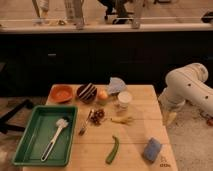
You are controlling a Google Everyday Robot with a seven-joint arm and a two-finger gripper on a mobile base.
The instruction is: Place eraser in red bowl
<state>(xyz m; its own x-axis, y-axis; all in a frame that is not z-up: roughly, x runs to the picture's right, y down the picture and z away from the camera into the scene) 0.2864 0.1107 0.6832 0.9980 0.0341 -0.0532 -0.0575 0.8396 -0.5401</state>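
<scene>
Tabletop [140, 132] of pale wood planks carries the objects. A white robot arm [187, 85], smooth and rounded, stands off the right edge. Its tool [169, 118] hangs just outside that edge, fingers apart and clamped on nothing. A green plastic tray [32, 132], rectangular with a raised rim, fills the front left corner; a white dish brush [54, 137] lies slantwise in it.

Near the back left corner sits the red bowl [62, 93], round and shallow, its inside showing plain orange-red. Just beside it, toward the right, is a dark bowl [81, 96] of like size. The eraser [90, 91], a dark block with pale stripes, lies in or across that bowl; I cannot tell which.

A crumpled blue-grey cloth [116, 85] lies at the back edge, with a white cup [124, 98] just in front of it. A blue-grey sponge [152, 149], a soft rectangle, sits near the front right corner. A slim green pod [113, 149] lies curved by the front edge.
</scene>
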